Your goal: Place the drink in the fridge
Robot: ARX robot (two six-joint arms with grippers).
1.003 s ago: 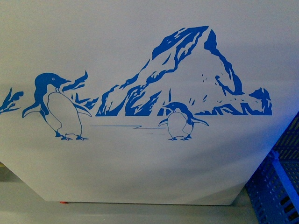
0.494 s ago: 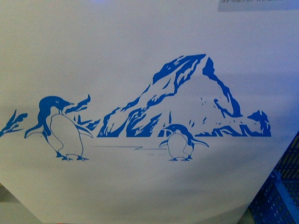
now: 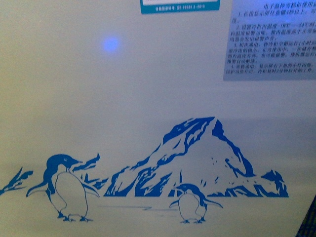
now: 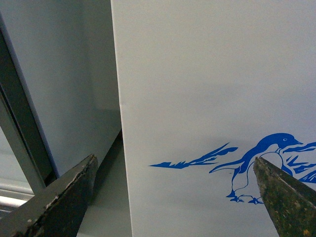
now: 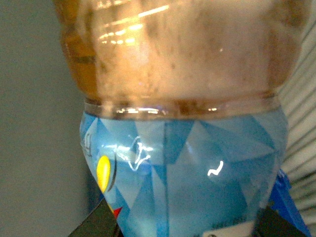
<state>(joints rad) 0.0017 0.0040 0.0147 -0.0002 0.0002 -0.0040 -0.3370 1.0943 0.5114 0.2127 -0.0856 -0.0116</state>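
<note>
Hard up against the white front wall of the fridge (image 3: 98, 98) — a blue decal of a mountain (image 3: 197, 158) and two penguins (image 3: 64, 187) low in the front view, a printed notice (image 3: 270, 39) at upper right, a soft blue glint of light (image 3: 110, 44) at upper left. No lid, rim or opening in sight from here, and neither arm in the front view.

Just beside the fridge's corner, in the left wrist view, a pale grey panel (image 4: 59, 74) with a dark frame, a narrow gap between the two. There too the left claw (image 4: 175, 197), spread wide and empty.

In the right claw (image 5: 190, 224), the drink (image 5: 182, 123) — dark fingertips (image 5: 98, 224) set against either side of the blue label, amber liquid with pale foam beyond the label band. Cap out of view.

Judged for handling:
- **Weight:** seemingly well filled, so fairly weighty for a bottle and prone to slosh when swung.
- **Stiffness:** thin clear plastic, likely to dent under a hard squeeze.
- **Grip:** glossy label, probably slippery.
- **Hold:** best taken around the labelled waist, as here, with firm but not crushing pressure.
- **Fragility:** nothing like glass, yet better lowered inside than dropped.

Not yet in the fridge, and no way in visible at this height.
</note>
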